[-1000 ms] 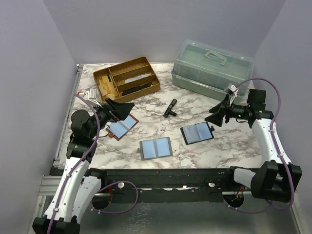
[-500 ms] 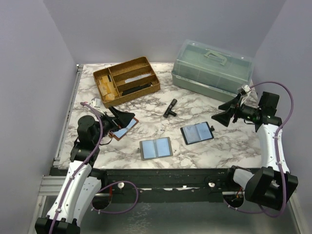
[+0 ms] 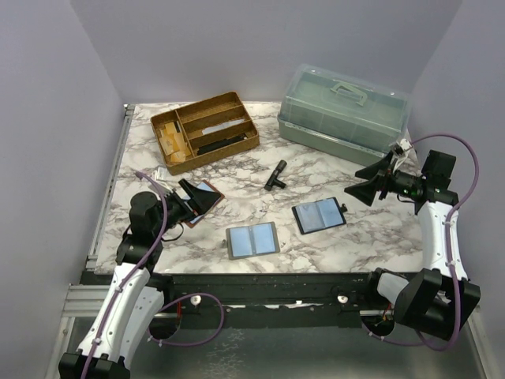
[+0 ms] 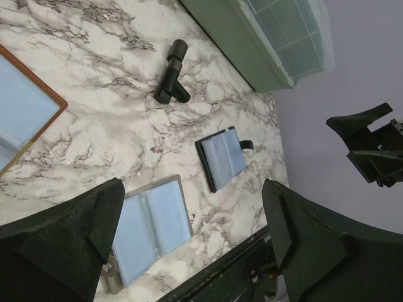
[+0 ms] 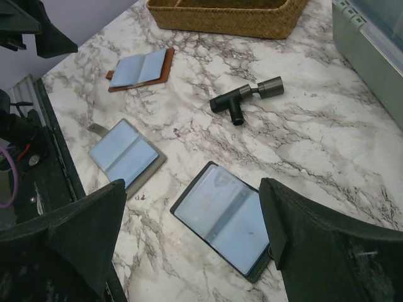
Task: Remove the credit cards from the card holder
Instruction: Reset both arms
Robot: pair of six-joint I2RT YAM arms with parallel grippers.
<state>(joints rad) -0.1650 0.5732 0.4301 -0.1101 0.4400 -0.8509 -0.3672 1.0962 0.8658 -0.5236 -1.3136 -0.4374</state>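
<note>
Three card holders lie spread open on the marble table: a brown one [image 3: 203,196], a grey one [image 3: 252,239] and a black one [image 3: 319,215]. Light-blue credit cards [image 5: 208,204] sit in their sleeves. My left gripper [image 3: 192,200] hovers open over the brown holder's near side, holding nothing. In the left wrist view the grey holder [image 4: 151,229] and the black holder [image 4: 221,157] lie below the open left gripper [image 4: 192,189]. My right gripper [image 3: 353,180] hangs open, above and to the right of the black holder [image 5: 223,217], and is empty.
A wicker tray [image 3: 205,130] with compartments stands at the back left. A clear lidded plastic box [image 3: 343,110] stands at the back right. A black T-shaped tool [image 3: 275,174] lies mid-table. The black rail [image 3: 260,284] runs along the near edge.
My right gripper has opened wider and drawn back to the right, away from the black holder. My left gripper has pulled back toward the near edge, still open.
</note>
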